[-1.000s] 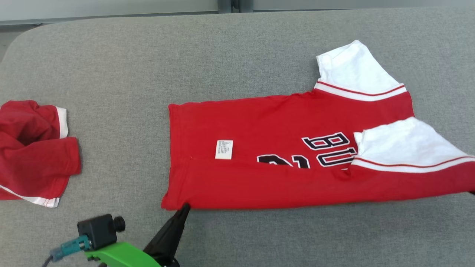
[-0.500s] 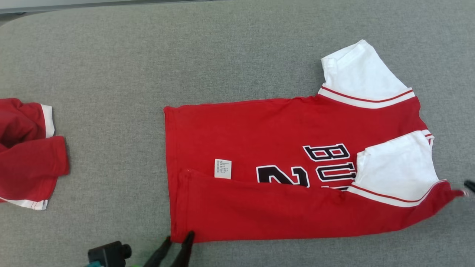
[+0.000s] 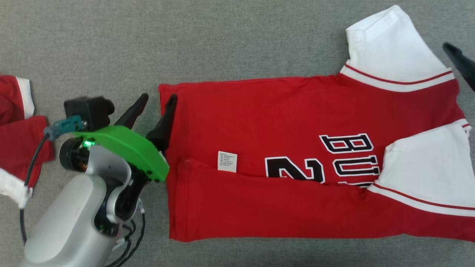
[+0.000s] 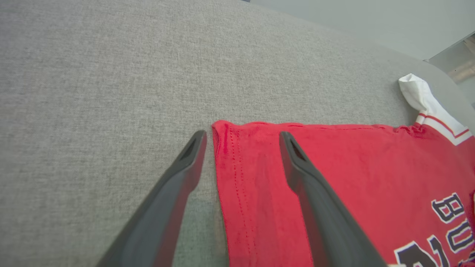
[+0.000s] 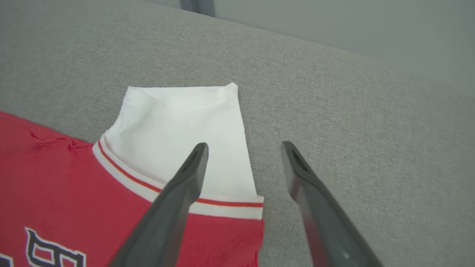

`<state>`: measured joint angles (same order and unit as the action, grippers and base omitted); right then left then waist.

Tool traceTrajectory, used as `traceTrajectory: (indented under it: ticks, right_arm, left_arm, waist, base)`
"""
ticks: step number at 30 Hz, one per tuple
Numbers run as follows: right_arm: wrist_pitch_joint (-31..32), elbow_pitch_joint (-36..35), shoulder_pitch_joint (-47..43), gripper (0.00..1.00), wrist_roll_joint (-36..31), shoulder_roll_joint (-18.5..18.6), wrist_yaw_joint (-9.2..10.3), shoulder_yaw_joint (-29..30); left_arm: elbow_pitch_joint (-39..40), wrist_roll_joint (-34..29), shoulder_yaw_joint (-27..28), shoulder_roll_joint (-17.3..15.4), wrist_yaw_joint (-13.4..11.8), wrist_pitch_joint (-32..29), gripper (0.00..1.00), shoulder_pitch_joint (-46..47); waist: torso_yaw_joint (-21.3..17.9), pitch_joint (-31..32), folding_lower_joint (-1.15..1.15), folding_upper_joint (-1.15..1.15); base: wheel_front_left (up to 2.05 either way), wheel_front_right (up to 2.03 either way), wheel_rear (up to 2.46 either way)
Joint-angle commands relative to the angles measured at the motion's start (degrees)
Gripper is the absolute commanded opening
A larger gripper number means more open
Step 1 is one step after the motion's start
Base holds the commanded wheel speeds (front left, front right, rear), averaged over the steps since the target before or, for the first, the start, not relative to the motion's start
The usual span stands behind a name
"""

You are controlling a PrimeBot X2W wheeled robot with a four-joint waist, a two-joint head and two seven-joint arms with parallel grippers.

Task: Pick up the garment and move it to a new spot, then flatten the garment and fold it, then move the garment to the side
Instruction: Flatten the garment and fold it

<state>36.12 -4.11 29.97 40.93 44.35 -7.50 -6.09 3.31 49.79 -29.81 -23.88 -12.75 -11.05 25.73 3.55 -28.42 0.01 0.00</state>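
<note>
The left gripper (image 3: 159, 97) stood with fingers apart, straddling the shirt's (image 3: 282, 111) far hem corner: one finger over cloth, one over the grey pad (image 3: 222, 44), seemingly placed to pinch that corner. The right gripper (image 5: 244, 144) was spread too, astride the outer edge of the far white sleeve (image 5: 185, 122). Neither held anything. The shirt lay flat mid-pad, its near long edge folded in over the lettering, so the far side looked due next. Another red garment (image 3: 15, 148) lay well to the left.

grey fabric surface (image 3: 92, 44), crumpled red cloth (image 3: 15, 137) (white trim) at left edge
</note>
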Motion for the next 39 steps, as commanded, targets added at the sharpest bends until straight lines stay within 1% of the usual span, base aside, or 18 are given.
traceTrajectory:
  ticks: [1,3,7,9,11,13,14,15,16,17,18,19,20,23,28,31,35,39]
  right_arm:
    - [-0.71,2.3,3.76,1.0,-2.05,-1.17,0.01,-1.87]
    - [-1.05,6.75,8.41,1.0,-4.94,-2.49,0.02,-4.38]
    - [-1.57,13.44,14.6,1.0,-7.17,-4.17,0.0,-9.0]
    - [-1.54,16.19,16.41,1.0,-6.92,-4.66,0.03,-10.55]
    - [-1.39,17.97,17.69,1.0,-6.49,-4.7,0.03,-12.55]
    - [-1.58,19.58,18.25,1.0,-5.21,-5.39,0.0,-13.99]
    - [-1.55,20.16,18.4,0.85,-4.45,-5.53,0.0,-14.78]
    - [-1.7,20.63,18.46,0.49,-4.03,-5.54,-0.01,-15.33]
    - [-1.91,20.93,18.31,0.23,-3.27,-5.56,-0.02,-16.34]
    - [-1.95,21.28,18.28,0.0,-2.43,-5.68,-0.02,-16.72]
    - [-2.36,21.59,18.28,0.0,-1.33,-5.8,-0.02,-17.19]
    - [-2.68,21.67,18.27,0.0,-0.42,-5.79,-0.01,-17.46]
    - [-3.22,21.7,18.17,0.0,0.74,-5.76,0.0,-17.78]
    - [-6.1,21.1,18.69,0.0,3.01,-5.41,0.0,-18.16]
    - [-13.88,21.23,20.45,0.0,4.6,-4.41,0.01,-17.27]
    - [-16.28,21.14,19.61,0.0,5.71,-3.24,0.01,-17.63]
    - [-19.15,18.76,15.61,0.0,8.43,-1.13,0.01,-18.17]
    - [-23.13,14.01,7.49,0.0,10.33,1.72,0.01,-17.91]
  left_arm:
    - [-2.62,-0.3,-0.51,0.96,0.89,-0.7,1.0,3.23]
    - [-6.69,-0.79,-1.55,2.44,2.29,-1.54,1.0,7.43]
    - [-13.22,-1.16,-3.66,4.45,4.79,-3.13,1.0,12.08]
    - [-15.71,-1.87,-4.8,4.76,5.95,-3.7,1.0,13.54]
    - [-17.53,-0.74,-5.2,5.9,7.4,-3.97,1.0,14.22]
    - [-18.82,0.32,-6.43,6.87,9.48,-5.16,1.0,14.72]
    - [-19.37,0.93,-6.93,7.54,10.36,-5.68,1.0,14.76]
    - [-19.8,1.18,-7.39,7.88,10.94,-6.14,0.85,14.94]
    - [-20.36,1.16,-8.23,8.1,11.77,-6.79,0.64,15.1]
    - [-20.65,1.61,-8.51,8.53,12.19,-6.96,0.44,14.94]
    - [-20.93,2.14,-8.82,8.84,12.81,-7.44,0.09,14.79]
    - [-21.12,2.29,-9.2,8.79,13.24,-7.98,0.0,14.68]
    - [-21.4,2.42,-9.53,8.49,13.66,-8.5,0.0,14.47]
    - [-21.42,2.65,-8.77,7.65,13.77,-8.19,0.0,14.1]
    - [-20.85,1.8,-5.05,5.72,12.09,-3.42,0.0,14.92]
    - [-20.07,1.8,-4.04,5.19,11.7,-1.65,0.0,14.07]
    - [-17.15,2.18,-4.58,4.19,12.07,-0.96,0.0,10.7]
    - [-12.17,3.46,-4.98,2.97,11.39,0.02,0.0,3.87]
  waist:
    - [3.62,-4.89,-0.01,0.0]
    - [4.57,-6.06,-0.01,0.0]
    - [5.93,-6.92,-0.01,0.0]
    - [6.36,-7.01,-0.01,0.0]
    - [6.59,-6.91,-0.01,0.0]
    - [6.69,-6.57,-0.01,0.0]
    - [6.67,-6.37,-0.01,0.0]
    - [6.59,-6.13,-0.01,0.0]
    - [6.46,-5.73,-0.01,0.0]
    - [6.33,-5.46,-0.01,0.0]
    - [6.08,-5.07,-0.01,0.0]
    - [5.89,-4.79,-0.01,0.0]
    - [5.6,-4.34,-0.01,0.0]
    - [4.85,-3.18,-0.01,0.0]
    - [3.62,-0.49,-0.01,0.0]
    - [2.87,1.93,-0.01,0.0]
    - [1.89,6.7,-0.01,0.0]
    - [0.52,12.43,-0.01,0.0]
  base:
    - [0.0,0.0,0.0]
    - [0.0,0.0,0.0]
    - [0.0,0.0,0.0]
    - [0.0,0.0,0.0]
    - [0.0,0.0,0.0]
    - [0.0,0.0,0.0]
    - [0.0,0.0,0.0]
    - [0.0,0.0,0.0]
    - [0.0,0.0,0.0]
    - [0.0,0.0,0.0]
    - [0.0,0.0,0.0]
    - [0.0,0.0,0.0]
    - [0.0,0.0,0.0]
    - [0.0,0.0,0.0]
    - [0.0,0.0,0.0]
    - [0.0,0.0,0.0]
    - [0.0,0.0,0.0]
    - [0.0,0.0,0.0]
